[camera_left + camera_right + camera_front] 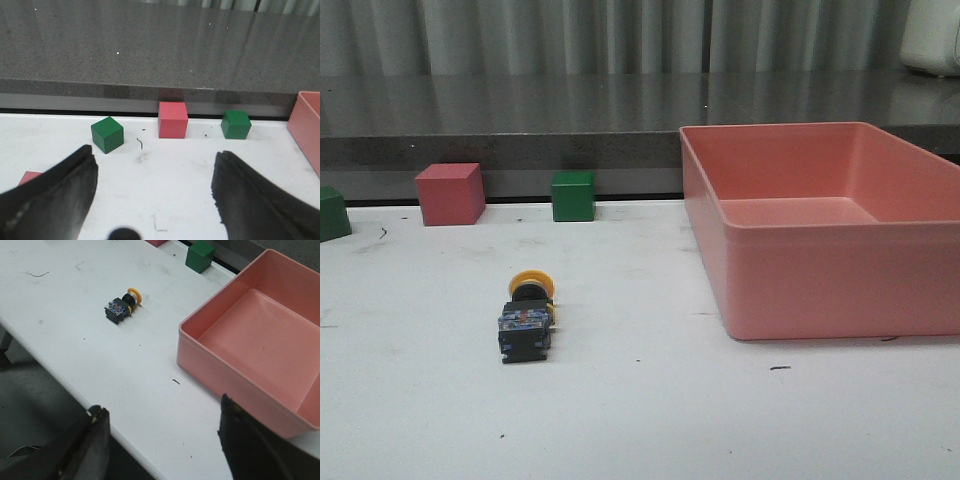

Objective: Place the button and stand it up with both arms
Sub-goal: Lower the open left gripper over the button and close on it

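Note:
The button (526, 318) lies on its side on the white table (640, 420), left of centre, its yellow cap pointing away from me and its black base toward me. It also shows in the right wrist view (122, 306). No arm shows in the front view. My left gripper (155, 172) is open and empty above bare table, facing the cubes at the back. My right gripper (162, 422) is open and empty above the table's front edge, far from the button.
A large pink bin (825, 225) fills the right side; it also shows in the right wrist view (250, 340). A pink cube (450, 193) and green cubes (572, 195) (332, 212) stand along the back edge. Another pink object (30, 177) shows beside the left finger.

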Available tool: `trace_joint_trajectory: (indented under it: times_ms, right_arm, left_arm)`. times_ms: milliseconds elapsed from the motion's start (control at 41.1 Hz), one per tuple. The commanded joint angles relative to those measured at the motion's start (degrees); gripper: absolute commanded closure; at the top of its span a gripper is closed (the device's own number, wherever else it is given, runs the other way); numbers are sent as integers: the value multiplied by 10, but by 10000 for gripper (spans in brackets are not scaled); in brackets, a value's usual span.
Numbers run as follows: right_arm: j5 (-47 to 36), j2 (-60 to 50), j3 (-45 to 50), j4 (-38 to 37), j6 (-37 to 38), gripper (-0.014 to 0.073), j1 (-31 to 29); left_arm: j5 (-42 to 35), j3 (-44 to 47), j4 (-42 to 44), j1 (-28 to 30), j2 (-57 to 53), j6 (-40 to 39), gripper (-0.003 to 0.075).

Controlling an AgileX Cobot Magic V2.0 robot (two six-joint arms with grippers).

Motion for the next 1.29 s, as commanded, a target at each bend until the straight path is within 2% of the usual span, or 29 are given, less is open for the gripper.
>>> trace_joint_trajectory:
  times_ms: [0,97,195,341,657,778,949,1070,1265]
  right_arm:
    - [-37,3,-13,-4,-6,105,-4]
    - [-37,3,-13,-4,-6,105,-4]
    - [-37,3,-13,-4,-6,105,-4]
    - [-37,3,-13,-4,-6,105,-4]
    - [-37,3,-13,-4,-6,105,-4]
    - [-37,3,-13,-4,-6,105,-4]
    - [-37,3,-13,-4,-6,105,-4]
    - [-37,3,-13,-4,-6,105,-4]
    - [-36,3,-13,-4,-6,105,-4]
  left_arm:
    - [18,-58,-18,1,28,45,232]
    - [61,-92,-46,-21,60,69,219]
    - [86,-113,-34,-85,97,92,179]
    - [131,-139,-27,-158,164,92,168]
    - [146,-182,-26,-260,360,72,169]
    - [155,-223,23,-295,442,-2,169]
    - [233,-316,117,-335,556,-160,169]
    - [286,-382,118,-336,627,-213,169]
    - [291,-439,117,-330,703,-268,169]
